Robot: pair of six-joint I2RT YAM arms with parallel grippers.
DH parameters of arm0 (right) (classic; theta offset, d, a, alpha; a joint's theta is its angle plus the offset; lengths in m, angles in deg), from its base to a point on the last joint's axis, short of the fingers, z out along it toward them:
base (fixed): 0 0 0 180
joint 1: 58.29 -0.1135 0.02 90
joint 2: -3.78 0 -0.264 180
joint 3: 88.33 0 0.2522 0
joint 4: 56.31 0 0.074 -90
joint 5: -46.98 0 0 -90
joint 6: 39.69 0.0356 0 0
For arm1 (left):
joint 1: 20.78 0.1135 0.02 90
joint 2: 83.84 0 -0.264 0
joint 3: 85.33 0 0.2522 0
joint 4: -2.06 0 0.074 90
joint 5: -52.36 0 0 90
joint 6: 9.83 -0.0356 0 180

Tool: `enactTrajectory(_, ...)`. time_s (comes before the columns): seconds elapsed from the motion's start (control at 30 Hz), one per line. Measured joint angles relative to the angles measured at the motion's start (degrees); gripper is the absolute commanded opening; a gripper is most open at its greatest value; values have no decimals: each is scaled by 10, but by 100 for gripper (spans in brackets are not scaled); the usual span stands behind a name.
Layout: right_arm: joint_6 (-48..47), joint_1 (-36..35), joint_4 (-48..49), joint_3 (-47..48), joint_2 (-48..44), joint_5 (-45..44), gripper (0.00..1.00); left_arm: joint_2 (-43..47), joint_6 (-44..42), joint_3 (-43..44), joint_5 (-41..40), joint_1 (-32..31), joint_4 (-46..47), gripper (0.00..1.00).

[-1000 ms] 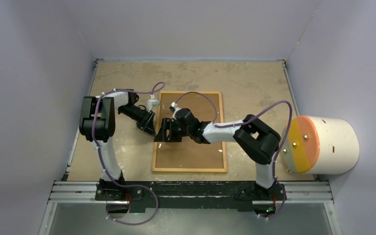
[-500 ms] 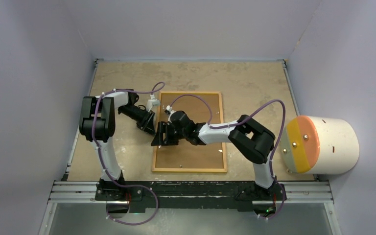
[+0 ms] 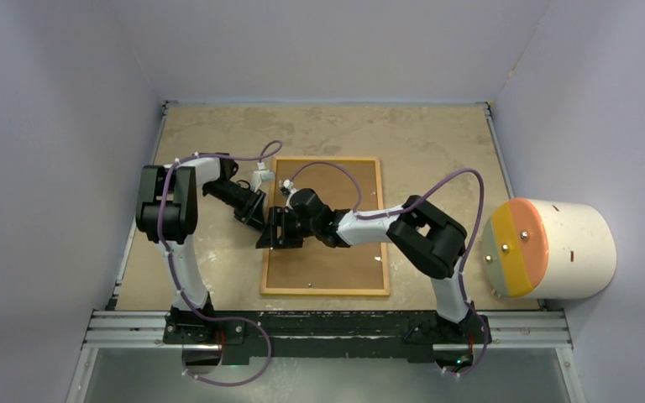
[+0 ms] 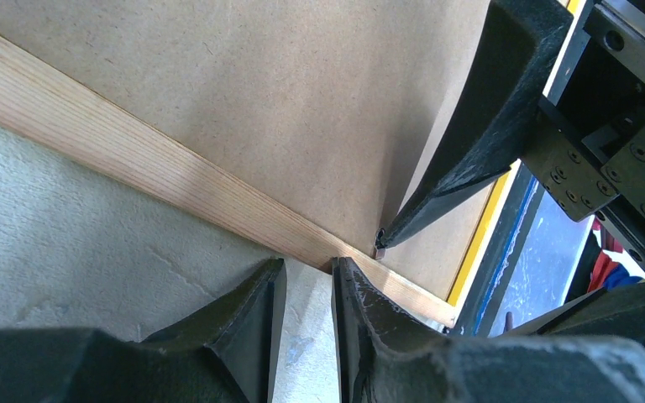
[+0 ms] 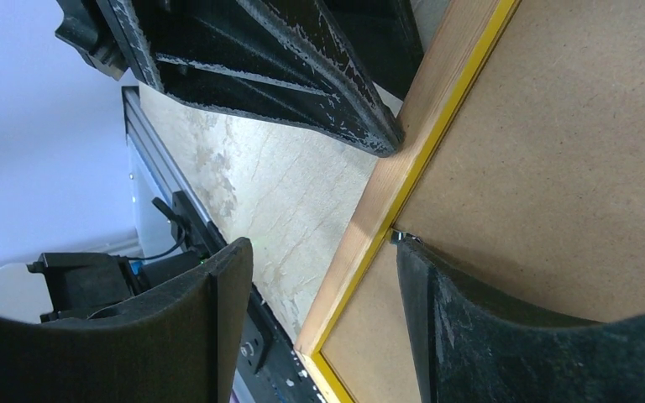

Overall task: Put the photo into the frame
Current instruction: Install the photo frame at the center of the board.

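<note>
Straddling a rail of the frame (image 5: pixel 378 206) with the partly open, empty right pincer (image 5: pixel 319 249); nosing its outer edge with the barely parted, empty left pincer (image 4: pixel 307 267).

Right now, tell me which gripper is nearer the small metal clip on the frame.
Right. One jaw of the right gripper rests at the clip; the left gripper sits outside the frame rail, over the table.
</note>
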State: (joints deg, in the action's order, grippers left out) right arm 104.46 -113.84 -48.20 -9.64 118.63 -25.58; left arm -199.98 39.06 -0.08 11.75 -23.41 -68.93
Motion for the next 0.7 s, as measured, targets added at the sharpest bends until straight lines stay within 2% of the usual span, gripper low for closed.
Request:
enactTrajectory(0.3,4,-1,1,0,-1,-12,66,1,0,-2,0,0,2,29)
enactTrajectory(0.43,3,5,-1,0,-6,-12,72,3,0,-2,0,1,2,30)
enactTrajectory(0.57,-14,41,-24,0,-41,-14,75,0,0,5,2,16,-3,34)
enactTrajectory(0.7,-30,94,-36,18,-79,-14,75,-25,12,61,6,54,0,38)
